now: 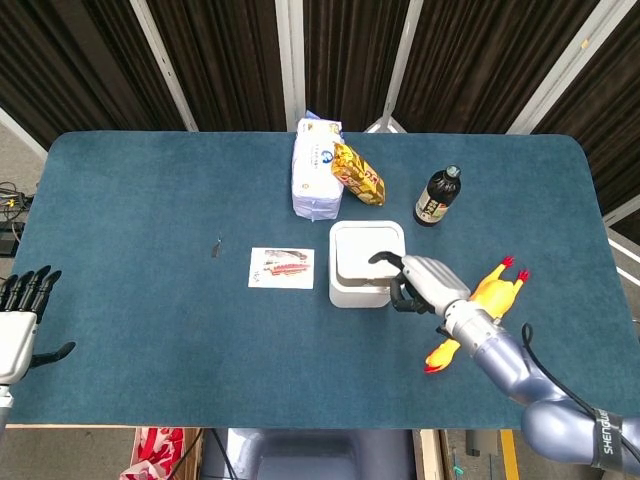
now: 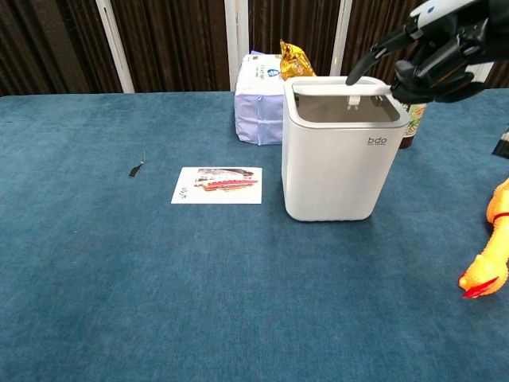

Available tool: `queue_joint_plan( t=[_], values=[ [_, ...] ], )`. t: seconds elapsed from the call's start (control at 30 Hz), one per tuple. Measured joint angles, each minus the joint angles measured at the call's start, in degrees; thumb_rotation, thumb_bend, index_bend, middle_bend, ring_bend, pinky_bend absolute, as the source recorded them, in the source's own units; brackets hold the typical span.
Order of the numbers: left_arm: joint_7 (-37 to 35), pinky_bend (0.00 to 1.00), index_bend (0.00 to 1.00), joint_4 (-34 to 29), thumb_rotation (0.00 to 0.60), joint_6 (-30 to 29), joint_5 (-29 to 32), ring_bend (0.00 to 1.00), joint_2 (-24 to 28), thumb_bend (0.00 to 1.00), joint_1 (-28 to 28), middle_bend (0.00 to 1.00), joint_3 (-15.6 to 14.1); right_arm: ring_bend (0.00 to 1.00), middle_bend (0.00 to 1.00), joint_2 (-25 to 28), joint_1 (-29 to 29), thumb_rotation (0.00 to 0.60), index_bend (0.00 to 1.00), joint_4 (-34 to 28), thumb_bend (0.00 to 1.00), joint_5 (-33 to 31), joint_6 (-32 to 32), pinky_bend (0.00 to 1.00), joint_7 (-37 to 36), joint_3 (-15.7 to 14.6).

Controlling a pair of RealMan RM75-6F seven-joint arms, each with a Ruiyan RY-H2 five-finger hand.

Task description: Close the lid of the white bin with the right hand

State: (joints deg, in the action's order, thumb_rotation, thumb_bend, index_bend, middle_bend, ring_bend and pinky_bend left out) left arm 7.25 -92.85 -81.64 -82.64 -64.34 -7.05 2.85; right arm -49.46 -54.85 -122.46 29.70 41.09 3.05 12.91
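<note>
Blue table [image 1: 150, 300]: bottle [image 1: 436, 196], rubber chicken [image 1: 478, 312] beside white bin [image 2: 338, 163].

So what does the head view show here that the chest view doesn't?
Only the head view shows the left hand at the table's near left edge, holding nothing, and the whole soy sauce bottle. Only the chest view shows the bdo logo on the bin's front. Both show the white bin, lid partly open, with the right hand over it.
</note>
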Motion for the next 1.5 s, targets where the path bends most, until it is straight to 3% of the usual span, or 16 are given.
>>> queue_joint_plan(
  t=[0.63,0.9,0.97,1.1,1.17,1.27,1.33,1.4,1.5],
  values=[
    [-0.38,0.0,0.0,0.09,0.6,-0.13,-0.2,0.0,0.11,0.0,0.01,0.0,-0.17,0.92,0.8,-4.91,-1.09,0.6,0.23,-0.28,0.84,-0.96,2.85,0.9,1.84,-3.47],
    [-0.46,0.0,0.0,0.15,0.6,-0.54,-0.43,0.0,0.12,0.0,0.15,0.0,-0.23,0.91,0.8,-4.79,-0.97,0.6,0.23,-0.83,0.84,-0.92,4.53,0.9,1.26,-2.86],
    [-0.48,0.0,0.0,0.17,0.6,-0.66,-0.47,0.0,0.12,0.0,0.21,0.0,-0.23,0.87,0.77,-4.37,-0.65,0.6,0.22,-0.91,0.84,-0.15,5.82,0.88,1.06,-2.28],
    [-0.57,0.0,0.0,0.22,0.6,-0.89,-0.4,0.0,0.14,0.0,0.32,0.0,-0.17,0.69,0.6,-3.47,0.86,0.6,0.17,-1.02,0.73,3.35,9.72,0.75,1.0,-1.43],
    [-0.61,0.0,0.0,0.24,0.6,-1.05,-0.38,0.0,0.13,0.0,0.38,0.0,-0.13,0.55,0.47,-3.15,2.47,0.6,0.11,-1.1,0.63,6.69,12.51,0.64,1.07,-1.43],
    [-0.61,0.0,0.0,0.33,0.6,-1.37,-0.45,0.0,0.09,0.0,0.51,0.0,-0.11,0.24,0.21,-2.88,5.93,0.6,0.01,-1.04,0.46,12.88,17.03,0.39,1.04,-2.14],
    [-0.62,0.0,0.0,0.31,0.6,-1.52,-0.48,0.0,0.06,0.0,0.61,0.0,-0.13,0.05,0.05,-2.79,8.96,0.6,0.0,-0.59,0.38,17.86,20.25,0.21,1.18,-3.4],
    [-0.5,0.0,0.0,0.32,0.6,-1.64,-0.49,0.0,0.04,0.0,0.68,0.0,-0.13,0.0,0.0,-2.83,11.83,0.6,0.0,0.31,0.35,22.39,23.11,0.11,1.64,-5.13],
    [-0.17,0.0,0.0,0.18,0.6,-1.95,-0.61,0.0,0.0,0.0,0.84,0.0,-0.2,0.0,0.0,-3.5,17.34,0.6,0.0,3.31,0.34,30.29,28.42,0.04,2.53,-8.96]
  ],
)
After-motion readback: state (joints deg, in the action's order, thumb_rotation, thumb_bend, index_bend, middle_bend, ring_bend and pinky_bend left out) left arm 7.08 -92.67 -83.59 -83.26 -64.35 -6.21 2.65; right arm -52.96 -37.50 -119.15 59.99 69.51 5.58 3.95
